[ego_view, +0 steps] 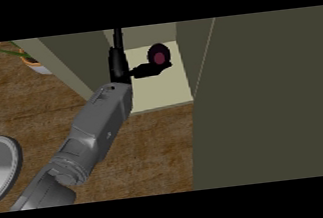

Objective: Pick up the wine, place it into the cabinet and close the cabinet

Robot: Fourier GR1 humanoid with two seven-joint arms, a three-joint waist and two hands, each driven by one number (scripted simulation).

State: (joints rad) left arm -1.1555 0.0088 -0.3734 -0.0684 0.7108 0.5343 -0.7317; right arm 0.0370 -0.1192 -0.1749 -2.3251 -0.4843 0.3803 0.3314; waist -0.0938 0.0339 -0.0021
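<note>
grey forearm [97, 133] extends into cabinet [164, 96]; left hand [119, 68] fingers straight, thumb spread rightward, tip touching wine [158, 56], which sits inside, just right of hand.

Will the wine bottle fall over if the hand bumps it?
Probably. The wine bottle seems to stand upright on the pale cabinet shelf, so a sideways nudge from the left hand beside it could tip it. Its top looks round, so once down it might roll.
</note>
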